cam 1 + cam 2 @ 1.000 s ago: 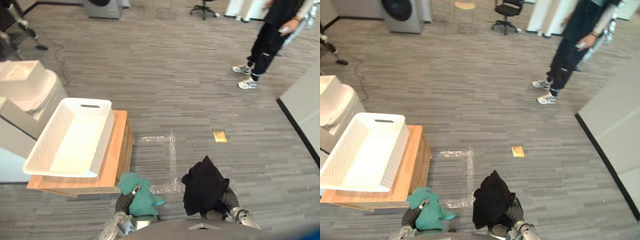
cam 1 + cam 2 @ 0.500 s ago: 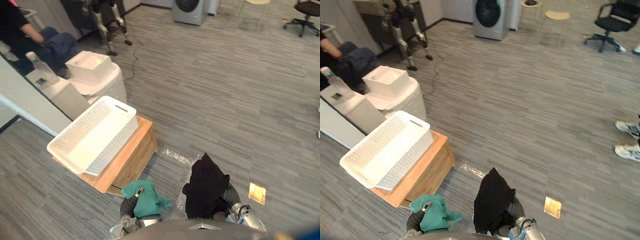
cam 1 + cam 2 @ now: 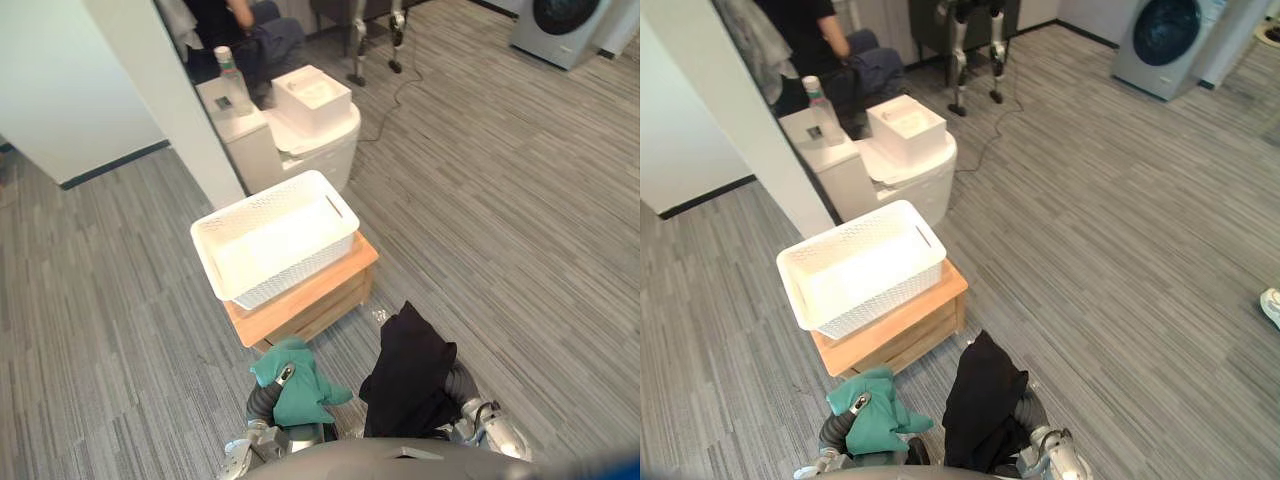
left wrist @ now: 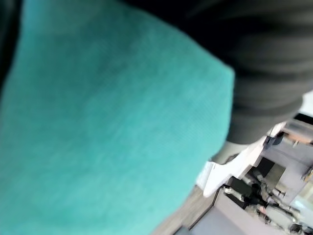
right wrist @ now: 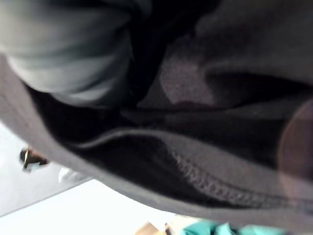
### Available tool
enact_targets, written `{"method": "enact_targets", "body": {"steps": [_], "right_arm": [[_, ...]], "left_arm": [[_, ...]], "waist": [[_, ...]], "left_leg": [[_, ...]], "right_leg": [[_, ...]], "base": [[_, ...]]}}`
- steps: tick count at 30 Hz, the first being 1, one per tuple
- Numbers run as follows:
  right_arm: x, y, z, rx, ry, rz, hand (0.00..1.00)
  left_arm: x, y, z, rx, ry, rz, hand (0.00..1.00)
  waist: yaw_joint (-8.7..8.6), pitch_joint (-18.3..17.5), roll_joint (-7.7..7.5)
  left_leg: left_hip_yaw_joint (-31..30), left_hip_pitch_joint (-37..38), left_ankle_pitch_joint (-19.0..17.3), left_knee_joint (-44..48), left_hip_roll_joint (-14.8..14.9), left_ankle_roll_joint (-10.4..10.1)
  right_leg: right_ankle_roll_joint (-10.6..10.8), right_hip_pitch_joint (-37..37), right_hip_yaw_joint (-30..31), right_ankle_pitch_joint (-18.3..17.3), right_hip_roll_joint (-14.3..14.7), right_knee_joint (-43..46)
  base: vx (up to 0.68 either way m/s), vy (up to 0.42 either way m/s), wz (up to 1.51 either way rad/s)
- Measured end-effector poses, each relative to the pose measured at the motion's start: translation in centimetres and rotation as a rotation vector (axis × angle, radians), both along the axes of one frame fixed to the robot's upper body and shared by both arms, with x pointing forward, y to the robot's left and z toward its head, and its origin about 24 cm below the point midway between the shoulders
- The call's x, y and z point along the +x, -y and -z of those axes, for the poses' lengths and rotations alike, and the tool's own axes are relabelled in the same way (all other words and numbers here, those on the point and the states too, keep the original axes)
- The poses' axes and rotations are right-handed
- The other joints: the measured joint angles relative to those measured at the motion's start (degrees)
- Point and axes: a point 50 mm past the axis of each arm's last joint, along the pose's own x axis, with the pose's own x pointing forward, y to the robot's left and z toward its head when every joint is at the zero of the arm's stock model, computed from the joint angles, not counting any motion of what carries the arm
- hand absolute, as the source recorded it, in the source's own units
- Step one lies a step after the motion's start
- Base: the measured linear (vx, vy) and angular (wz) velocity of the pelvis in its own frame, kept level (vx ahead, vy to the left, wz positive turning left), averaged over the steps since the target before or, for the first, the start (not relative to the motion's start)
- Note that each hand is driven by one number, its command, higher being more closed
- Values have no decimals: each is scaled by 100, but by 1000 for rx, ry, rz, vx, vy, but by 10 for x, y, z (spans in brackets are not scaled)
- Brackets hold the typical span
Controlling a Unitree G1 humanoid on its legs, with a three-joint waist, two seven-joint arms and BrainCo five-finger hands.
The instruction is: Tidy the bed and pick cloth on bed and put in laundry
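Evidently the step in hand is carrying two cloths to the white laundry basket (image 3: pixel 293 279), which sits on a low wooden stand (image 3: pixel 318 300) just ahead of the robot and a little to its left. To do it well, the robot would likely close in until both hands can reach over the near wall. Each cloth should then be lowered well inside before release, so no loose end trails over the rim onto the floor. The basket's long axis runs from near-left to far-right, with its handle slot at the far-right end. A long side therefore faces the robot at a slant, which gives a broad target.

The black cloth (image 3: pixel 408 365) is the larger of the two. It drapes over the right hand (image 3: pixel 461 384) low in the eye views, right of centre. Its long axis lies near to far, and a peak points far, toward the stand's right corner. The cloth partly covers that hand, which grips it.

The teal cloth (image 3: pixel 296 395) is bunched on the left hand (image 3: pixel 281 377), near the stand's near edge, with a short tail pointing right toward the black cloth. One silver finger hooks over the top of it, so this hand appears closed around it.
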Motion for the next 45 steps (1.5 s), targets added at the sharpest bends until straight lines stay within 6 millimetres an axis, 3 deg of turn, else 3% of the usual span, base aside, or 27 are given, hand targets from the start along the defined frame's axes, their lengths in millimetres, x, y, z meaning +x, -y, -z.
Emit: {"method": "enact_targets", "body": {"steps": [2, 4, 5, 6, 7, 8, 9, 10, 11, 14, 17, 18, 20, 21, 23, 24, 25, 27, 29, 32, 36, 39, 41, 45], "right_arm": [[-2, -14, -3, 27, 11, -52, 100], [-4, -22, -8, 45, 38, -84, 100], [-1, -27, -12, 56, 61, -110, 100], [1, -28, -14, 60, 76, -117, 100], [2, -28, -17, 64, 89, -118, 100], [5, -29, -21, 83, 116, -105, 100], [8, -31, -27, 102, 145, -98, 100], [8, -32, -28, 107, 155, -95, 100], [14, -27, -31, 100, 169, -86, 100], [30, -22, -39, 87, 219, -74, 100], [36, -20, -42, 90, 226, -44, 100], [36, -20, -43, 91, 225, -40, 100], [31, -22, -42, 98, 198, -20, 100], [26, -21, -39, 96, 170, -1, 100], [19, -19, -36, 70, 148, 18, 100], [19, -17, -36, 55, 149, 33, 100], [22, -10, -41, 45, 175, 74, 100], [32, 12, -58, 9, 260, 175, 100], [38, 20, -70, -7, 323, 213, 100], [47, 27, -101, -36, 464, 253, 100], [63, 41, -154, -87, 701, 279, 100], [78, 53, -206, -143, 923, 268, 100], [85, 52, -218, -159, 952, 231, 100], [99, 45, -220, -157, 895, 171, 100]], "left_arm": [[-5, -11, 1, 49, -31, -12, 100], [-3, -14, 0, 64, -37, -20, 100], [-2, -15, 0, 71, -37, -23, 100], [0, -17, 0, 76, -34, -19, 100], [1, -17, -1, 79, -31, -16, 100], [0, -21, -1, 91, -32, -10, 100], [-3, -28, -3, 115, -35, -3, 100], [-5, -33, -3, 130, -43, 0, 100], [-5, -28, 0, 116, -53, 8, 100], [-5, -21, -2, 98, -31, -5, 100], [0, -23, -4, 97, -6, -15, 100], [2, -23, -5, 94, 2, -20, 100], [5, -20, -5, 78, 16, -29, 100], [6, -16, -5, 68, 21, -19, 100], [2, -10, -3, 47, 18, -10, 100], [1, -9, -4, 43, 21, -5, 100], [1, -2, -4, 32, 29, 35, 100], [11, 9, -11, 18, 90, 105, 100], [20, 10, -18, 23, 137, 124, 100], [30, 6, -26, 38, 178, 164, 100], [30, 6, -25, 28, 146, 204, 100], [25, 5, -22, 16, 108, 212, 100], [20, 5, -19, 5, 85, 221, 100], [11, 6, -9, -9, 31, 228, 100]], "waist": [[-32, -15, -17], [-84, -11, -26], [-196, -15, 18], [-208, -16, 23], [-205, -13, 16], [-196, -30, -53], [-187, -76, -310], [-200, -77, -444], [-158, -77, -227], [-168, -86, 157], [-164, -165, 288], [-159, -187, 303], [-179, -187, 157], [-161, -152, 154], [-159, -131, 146], [-152, -168, 52], [-114, -236, 156], [-202, -277, 440], [-211, -278, 441], [-215, -273, 184], [-177, -360, 18], [-186, -450, -69], [-186, -561, -96], [-117, -759, -122]], "left_leg": [[-466, 291, 9, -179, 32, -15], [-893, 407, 40, -270, 135, -43], [-1341, 410, 82, -313, 298, -114], [-1583, 412, 129, -385, 357, -193], [-1738, 411, 155, -437, 382, -240], [-2024, 399, 160, -501, 361, -362], [-2238, 405, 106, -518, 176, -490], [-2376, 418, 53, -515, 71, -567], [-2474, 477, 58, -520, 236, -666], [-2492, 481, -57, -605, 680, -859], [-2458, 404, -138, -521, 933, -966], [-2460, 322, -167, -388, 969, -972], [-2201, -292, -156, 773, 915, -874], [-1991, -811, 69, 1793, 948, -698], [-1734, -1004, 423, 2509, 1027, -784], [-1587, -956, 368, 2558, 1028, -816], [-1262, -867, 74, 1957, 1007, -841], [-874, -583, 251, 535, 895, -786], [-875, -240, 381, -236, 700, -777], [-923, 77, 858, -1021, 433, -725], [-932, 195, 878, -1179, 399, -719], [-965, 190, 908, -1355, 357, -696], [-1028, 130, 917, -1361, 310, -687], [-1097, 95, 1007, -1498, 290, -673]], "right_leg": [[49, -277, 505, -463, 217, 314], [43, -386, 735, -674, 626, -315], [73, -457, 1127, -693, 1180, -1320], [125, -472, 1433, -653, 1481, -1977], [174, -485, 1636, -570, 1657, -2402], [237, -472, 2101, -242, 1888, -3296], [341, -447, 2532, 199, 1899, -3988], [297, -438, 2745, 696, 1873, -4007], [196, -353, 2606, 558, 1990, -3880], [50, -233, 2313, 421, 2346, -4076], [-73, -201, 2138, 176, 2530, -4020], [-77, -204, 2080, 136, 2544, -4004], [-79, -122, 1930, 69, 2413, -4084], [-87, 64, 1853, 82, 2339, -4245], [-149, 511, 1780, 144, 2265, -4510], [-138, 633, 1778, 161, 2201, -4557], [-119, 637, 1734, 196, 2163, -4569], [-47, 583, 1643, 211, 2137, -4603], [-14, 581, 1580, 228, 2074, -4650], [12, 673, 1449, 244, 1902, -4709], [71, 767, 1444, 205, 1873, -4717], [166, 736, 1381, 173, 1837, -4724], [179, 718, 1334, 177, 1830, -4742], [185, 670, 1266, 186, 1815, -4763]], "base": [[242, -53, 120], [237, -121, 152], [196, -183, 156], [239, -236, 151], [228, -251, 124], [246, -312, 121], [260, -341, 119], [246, -315, 83], [182, -216, 49], [174, -186, 21], [140, -101, 22], [148, -39, 43], [133, -18, 44], [92, -39, 31], [163, -15, 33], [214, 33, 20], [158, 49, 11], [132, 92, 20], [122, 93, 24], [69, 62, 28], [0, 5, 5], [-53, 2, 13], [-26, 3, 11], [23, 7, 9]]}}
